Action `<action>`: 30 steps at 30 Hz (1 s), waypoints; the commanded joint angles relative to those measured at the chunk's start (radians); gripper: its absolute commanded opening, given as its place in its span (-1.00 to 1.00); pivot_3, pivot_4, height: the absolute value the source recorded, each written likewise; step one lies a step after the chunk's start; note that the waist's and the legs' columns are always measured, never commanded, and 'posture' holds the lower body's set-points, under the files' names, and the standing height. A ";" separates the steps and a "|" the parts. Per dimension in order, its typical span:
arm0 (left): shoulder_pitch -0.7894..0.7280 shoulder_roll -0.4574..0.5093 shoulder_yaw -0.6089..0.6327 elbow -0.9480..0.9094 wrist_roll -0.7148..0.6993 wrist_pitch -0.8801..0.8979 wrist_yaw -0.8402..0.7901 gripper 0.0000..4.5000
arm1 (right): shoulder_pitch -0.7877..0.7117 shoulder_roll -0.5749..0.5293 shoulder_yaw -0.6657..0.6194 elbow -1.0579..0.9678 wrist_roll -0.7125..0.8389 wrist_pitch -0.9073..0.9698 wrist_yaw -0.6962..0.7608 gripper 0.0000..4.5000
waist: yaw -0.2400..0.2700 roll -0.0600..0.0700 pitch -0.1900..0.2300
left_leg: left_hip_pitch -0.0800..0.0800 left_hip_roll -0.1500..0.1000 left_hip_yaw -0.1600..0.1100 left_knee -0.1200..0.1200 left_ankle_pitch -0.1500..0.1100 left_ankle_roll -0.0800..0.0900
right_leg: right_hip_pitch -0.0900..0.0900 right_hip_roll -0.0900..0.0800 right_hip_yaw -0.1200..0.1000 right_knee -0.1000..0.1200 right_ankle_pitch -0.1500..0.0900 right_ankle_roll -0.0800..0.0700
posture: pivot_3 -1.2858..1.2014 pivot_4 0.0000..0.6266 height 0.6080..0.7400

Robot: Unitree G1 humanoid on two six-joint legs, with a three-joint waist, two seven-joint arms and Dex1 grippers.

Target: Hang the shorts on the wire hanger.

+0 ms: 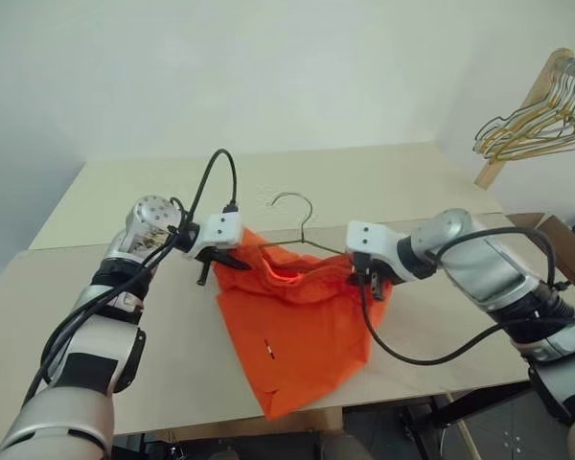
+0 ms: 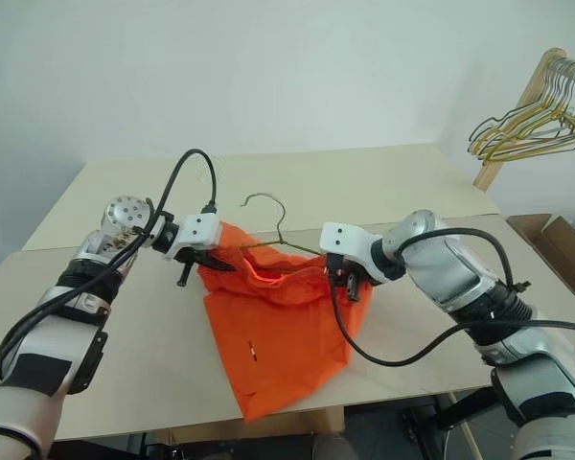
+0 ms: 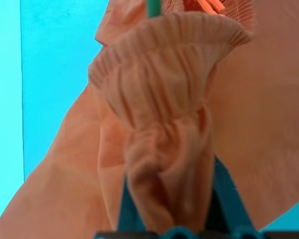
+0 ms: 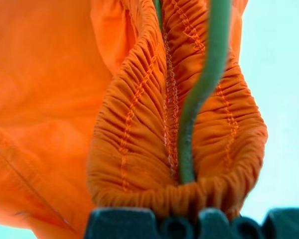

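Two grippers hold the bright orange shorts point(image 1: 297, 331) up over the table point(image 1: 172, 326). The left gripper point(image 1: 220, 261) pinches the bunched waistband at nine o'clock. The right gripper point(image 1: 364, 278) is clamped on waistband and wire hanger point(image 1: 302, 230) at three o'clock.

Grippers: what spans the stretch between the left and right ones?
In the left eye view, the orange shorts' waistband sags between left gripper and right gripper, with the wire hanger threaded through it, hook poking above.
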 commanded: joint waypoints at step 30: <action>0.127 -0.186 0.360 -0.788 -0.607 0.713 0.431 0.98 | 0.686 0.219 -1.261 -0.468 0.300 0.752 -0.619 -1.00 | -0.013 0.004 -0.003 | -0.001 -0.001 -0.004 0.003 0.000 0.000 | 0.002 0.000 -0.001 0.002 0.000 0.001 | -0.16 -1.00 1.00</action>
